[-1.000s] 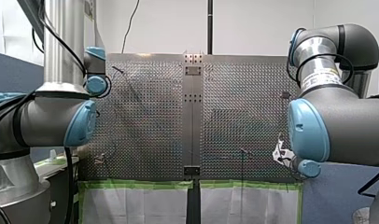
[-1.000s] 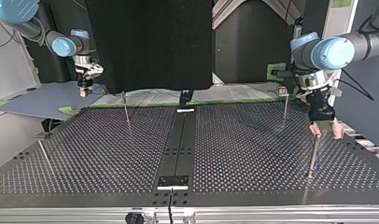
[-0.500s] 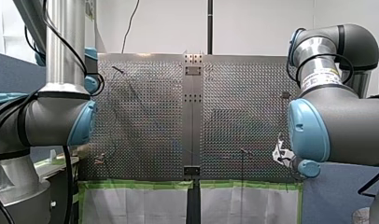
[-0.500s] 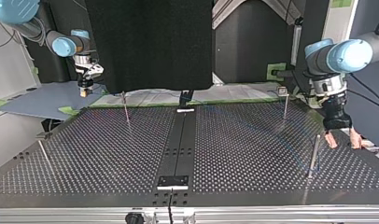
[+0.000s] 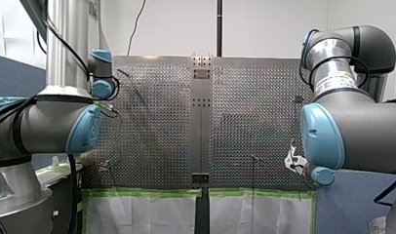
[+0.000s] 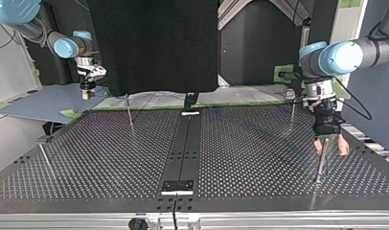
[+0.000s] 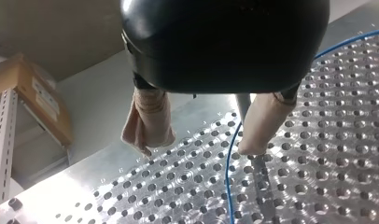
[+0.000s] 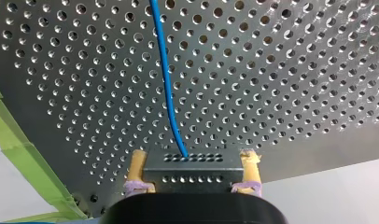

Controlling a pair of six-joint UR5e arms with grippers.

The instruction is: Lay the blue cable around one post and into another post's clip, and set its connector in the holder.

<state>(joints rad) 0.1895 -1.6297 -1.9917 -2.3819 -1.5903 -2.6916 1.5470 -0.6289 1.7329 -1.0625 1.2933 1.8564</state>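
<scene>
The blue cable (image 8: 166, 79) runs over the desk (image 8: 295, 70) from its dark connector (image 8: 192, 165), which my right gripper (image 8: 192, 175) pinches between its yellow pads (image 8: 137, 170), while my left gripper (image 6: 331, 145) hangs spread open with a thin post (image 6: 321, 165) behind one of its fingers (image 6: 344, 145).

The perforated table (image 6: 111, 158) carries thin upright posts (image 6: 319, 167), with the blue cable (image 7: 227, 186) lying across it.

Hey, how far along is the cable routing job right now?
Done: my right gripper is shut on the connector, the blue cable running from it across the table. In hand: my left gripper is open, beside a post where the cable bends. Left: I see no clip holding the cable, and the connector is in the gripper, not a holder.
</scene>
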